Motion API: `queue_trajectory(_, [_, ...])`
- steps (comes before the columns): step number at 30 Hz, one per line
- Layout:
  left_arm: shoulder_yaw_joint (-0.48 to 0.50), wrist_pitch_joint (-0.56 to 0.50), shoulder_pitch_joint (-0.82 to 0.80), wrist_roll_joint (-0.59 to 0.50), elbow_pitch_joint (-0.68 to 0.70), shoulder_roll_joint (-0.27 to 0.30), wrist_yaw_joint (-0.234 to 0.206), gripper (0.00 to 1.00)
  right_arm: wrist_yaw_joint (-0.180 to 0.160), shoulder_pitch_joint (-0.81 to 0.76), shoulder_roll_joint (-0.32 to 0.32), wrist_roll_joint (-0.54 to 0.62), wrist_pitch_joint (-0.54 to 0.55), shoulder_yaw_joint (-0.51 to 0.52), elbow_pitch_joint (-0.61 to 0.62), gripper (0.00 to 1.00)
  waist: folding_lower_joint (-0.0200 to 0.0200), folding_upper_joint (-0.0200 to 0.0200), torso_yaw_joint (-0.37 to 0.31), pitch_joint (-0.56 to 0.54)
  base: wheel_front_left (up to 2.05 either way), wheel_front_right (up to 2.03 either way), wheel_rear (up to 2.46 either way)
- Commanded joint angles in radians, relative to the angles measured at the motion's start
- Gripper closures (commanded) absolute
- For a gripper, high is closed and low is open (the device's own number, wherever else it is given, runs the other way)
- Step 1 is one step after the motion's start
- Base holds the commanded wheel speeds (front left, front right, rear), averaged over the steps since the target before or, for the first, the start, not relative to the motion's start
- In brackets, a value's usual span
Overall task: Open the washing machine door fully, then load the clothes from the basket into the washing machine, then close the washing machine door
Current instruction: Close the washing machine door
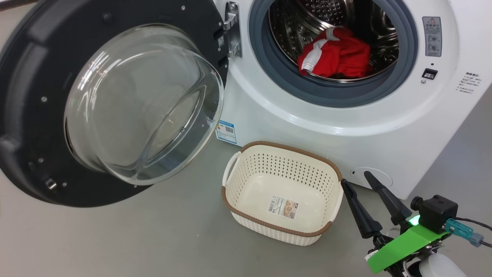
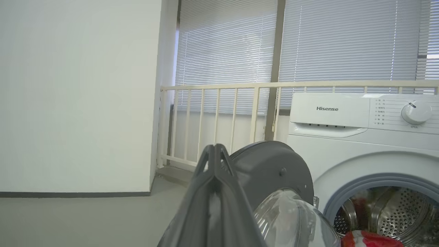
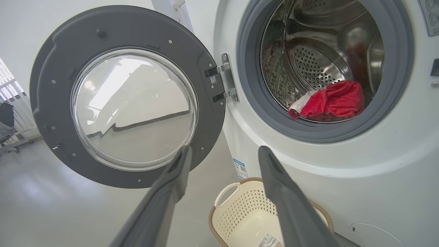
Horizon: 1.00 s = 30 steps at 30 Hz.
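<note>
The washing machine (image 1: pixel 357 127) stands with its round door (image 1: pixel 42 57) swung wide open to the left. Red clothes (image 1: pixel 336 54) with white trim lie inside the steel drum, also seen as red clothes (image 3: pixel 331 101) from the right wrist. The cream basket (image 1: pixel 282 192) sits on the floor before the machine with only a label on its base. My right gripper (image 1: pixel 357 181) is open, just right of the basket, nothing between its fingers. In the left wrist view my left gripper (image 2: pixel 215 146) is shut on nothing, raised left of the open door (image 2: pixel 271 168).
Grey floor (image 1: pixel 153 238) lies in front of the machine. A white wall (image 2: pixel 75 96) and a cream railing (image 2: pixel 219 103) before window blinds stand left of the machine. The machine's control panel carries a dial (image 2: pixel 416 112).
</note>
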State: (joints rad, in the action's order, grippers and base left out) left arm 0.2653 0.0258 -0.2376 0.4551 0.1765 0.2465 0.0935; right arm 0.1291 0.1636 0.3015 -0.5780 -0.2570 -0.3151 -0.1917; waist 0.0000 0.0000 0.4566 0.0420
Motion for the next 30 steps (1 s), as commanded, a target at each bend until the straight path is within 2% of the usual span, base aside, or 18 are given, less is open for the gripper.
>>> queue_trajectory(1, [0.057,-0.025,-0.065,0.043,0.011,0.052,0.0,1.0,0.002,0.01,0.005,-0.012,-0.005,-0.018,0.024,0.0,0.0,0.0,-0.004,0.005,0.0,0.0,0.0])
queue_trajectory(8, [0.18,-0.224,-0.239,0.327,-0.171,0.105,-0.029,1.0,0.002,0.017,0.009,-0.014,-0.005,-0.017,0.024,0.0,0.0,0.0,-0.018,0.02,0.0,0.0,0.0])
queue_trajectory(14, [0.245,-0.363,-0.373,0.474,-0.378,0.166,-0.083,1.0,0.002,0.02,0.015,-0.013,-0.005,-0.019,0.023,0.0,0.0,0.0,-0.041,0.028,0.0,0.0,0.0])
queue_trajectory(17, [0.282,-0.386,-0.429,0.519,-0.476,0.187,-0.116,1.0,0.002,0.023,0.019,-0.012,-0.005,-0.018,0.023,0.0,0.0,0.0,-0.06,0.035,0.0,0.0,0.0])
queue_trajectory(22, [0.308,-0.483,-0.493,0.582,-0.635,0.22,-0.187,1.0,0.002,0.036,0.022,-0.012,-0.005,-0.009,0.029,0.0,0.0,0.0,-0.1,0.053,0.0,0.0,0.0])
queue_trajectory(30, [0.338,-0.538,-0.527,0.613,-0.767,0.272,-0.231,1.0,0.002,0.044,0.025,-0.01,-0.005,-0.003,0.033,0.0,0.0,0.0,-0.148,0.073,0.0,0.0,0.0])
